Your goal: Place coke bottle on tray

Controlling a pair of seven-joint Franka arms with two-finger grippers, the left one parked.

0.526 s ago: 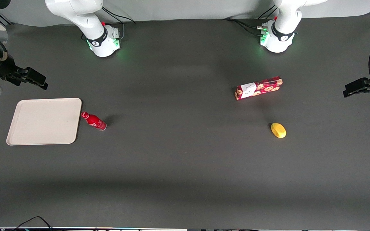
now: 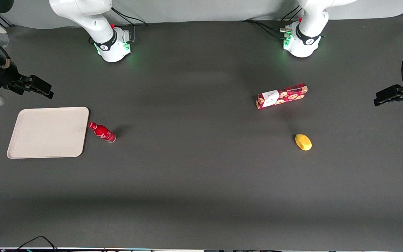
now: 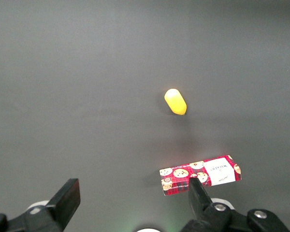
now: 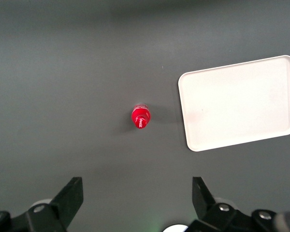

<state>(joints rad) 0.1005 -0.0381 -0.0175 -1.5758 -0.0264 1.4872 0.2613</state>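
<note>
The coke bottle (image 2: pixel 102 132) is small, slim and red with a red cap and white lettering. It stands on the dark table just beside the tray (image 2: pixel 47 132), a flat beige rectangle with rounded corners at the working arm's end of the table. My gripper (image 2: pixel 42 89) hangs high above the table, farther from the front camera than the tray, open and empty. In the right wrist view the bottle (image 4: pixel 140 117) shows cap-on from above, next to the tray (image 4: pixel 239 102), with my gripper (image 4: pixel 137 193) wide open and well above both.
A red cookie box (image 2: pixel 282 96) lies toward the parked arm's end of the table. A yellow lemon-like object (image 2: pixel 303 142) lies nearer the front camera than the box. Both also show in the left wrist view, the box (image 3: pixel 200 175) and the yellow object (image 3: pixel 175 101).
My gripper has shifted very slightly. The bottle, the tray and the other things have not moved.
</note>
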